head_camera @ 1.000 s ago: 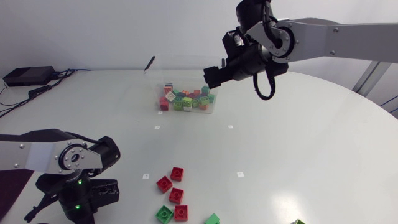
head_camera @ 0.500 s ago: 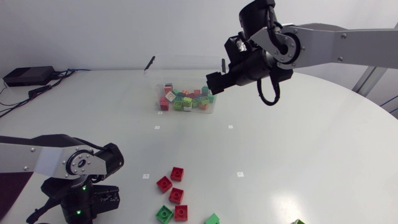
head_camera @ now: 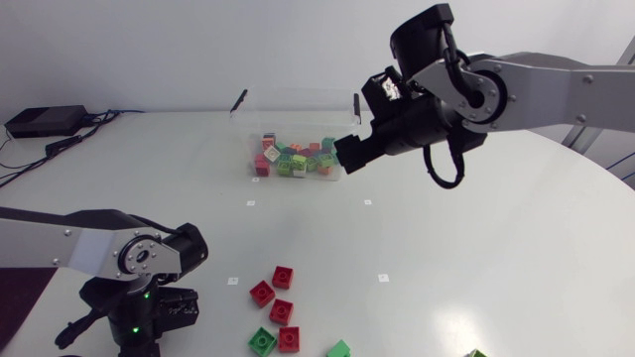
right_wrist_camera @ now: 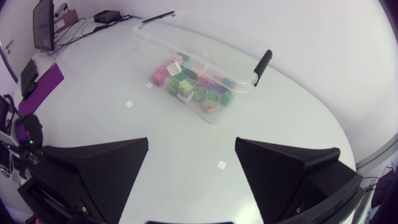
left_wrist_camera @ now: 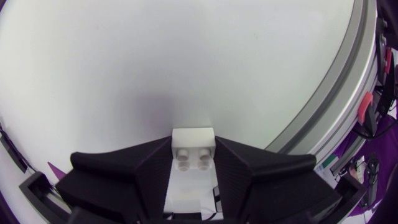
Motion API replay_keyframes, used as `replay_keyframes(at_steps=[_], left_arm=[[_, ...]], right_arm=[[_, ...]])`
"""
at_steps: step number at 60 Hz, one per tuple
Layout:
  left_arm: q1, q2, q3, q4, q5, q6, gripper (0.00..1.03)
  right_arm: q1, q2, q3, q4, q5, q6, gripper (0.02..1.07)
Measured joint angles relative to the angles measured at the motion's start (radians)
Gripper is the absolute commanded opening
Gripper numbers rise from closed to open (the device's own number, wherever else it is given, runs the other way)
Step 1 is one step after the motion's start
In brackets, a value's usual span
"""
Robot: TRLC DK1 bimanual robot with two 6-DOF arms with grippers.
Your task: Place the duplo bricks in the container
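Partly done: many bricks (head_camera: 294, 159) already inside the clear container (head_camera: 248, 134) at the far side of the table (head_camera: 476, 238). Still to collect: four red bricks (head_camera: 282, 311) and a few green bricks (head_camera: 262, 341), loose near the front edge. Clamped in the left gripper (left_wrist_camera: 193, 144), low over the table's left part: a white brick (left_wrist_camera: 193, 138). Wide apart and empty, just beside the container: the right gripper (right_wrist_camera: 191, 143). Compared with one second ago: right gripper drawn away from over the container, left arm (head_camera: 109, 248) shifted slightly rightward.
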Motion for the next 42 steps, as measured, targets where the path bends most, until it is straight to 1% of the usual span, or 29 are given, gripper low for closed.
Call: replay_keyframes(at_steps=[12, 18, 28, 34, 42], left_arm=[[-0.010, 0.005, 0.126, 0.011, 0.024, 0.000, 0.07], [-0.009, 0.005, 0.198, 0.015, 0.071, 0.000, 0.07], [-0.004, 0.005, 0.292, 0.064, 0.134, 0.000, 0.07], [0.010, 0.005, 0.351, 0.090, 0.183, -0.001, 0.07], [0.022, 0.005, 0.423, 0.133, 0.219, -0.023, 0.07]], right_arm=[[0.050, -0.148, -0.123, -0.072, -0.044, -0.028, 1.03], [0.093, -0.208, -0.188, -0.137, -0.044, -0.029, 1.03], [0.187, -0.240, -0.263, -0.295, -0.049, -0.006, 1.02], [0.250, -0.245, -0.288, -0.346, -0.057, 0.035, 1.02], [0.297, -0.233, -0.306, -0.370, -0.109, 0.077, 1.02]])
